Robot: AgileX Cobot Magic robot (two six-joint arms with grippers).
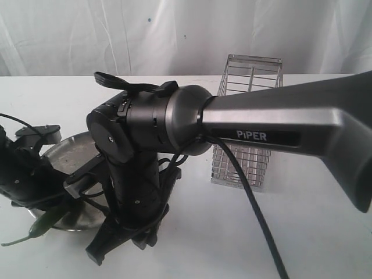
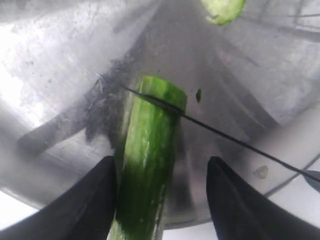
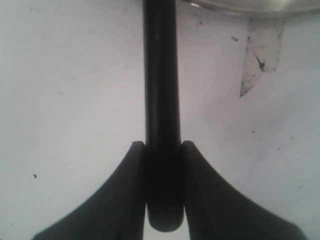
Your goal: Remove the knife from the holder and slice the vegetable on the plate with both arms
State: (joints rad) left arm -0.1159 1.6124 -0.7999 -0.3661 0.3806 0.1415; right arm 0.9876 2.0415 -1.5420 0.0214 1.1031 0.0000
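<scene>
The green vegetable [image 2: 150,150] lies on the steel plate [image 2: 55,75], its stem end sticking out over the front rim [image 1: 39,226]. My left gripper [image 2: 162,200] is open around it: one finger [image 2: 92,202] touches its side, the other [image 2: 240,200] stands apart. The knife's thin dark blade [image 2: 220,132] lies across the vegetable close to its cut end. A cut-off slice [image 2: 222,9] rests farther along the plate. My right gripper [image 3: 162,150] is shut on the knife's black handle [image 3: 161,90], just outside the plate's rim [image 3: 250,5].
The wire holder [image 1: 250,125] stands upright on the white table, behind the right arm [image 1: 279,125], which reaches across the middle towards the plate [image 1: 67,151]. The left arm [image 1: 20,171] sits at the plate's left side. A pale smear [image 3: 260,55] marks the table.
</scene>
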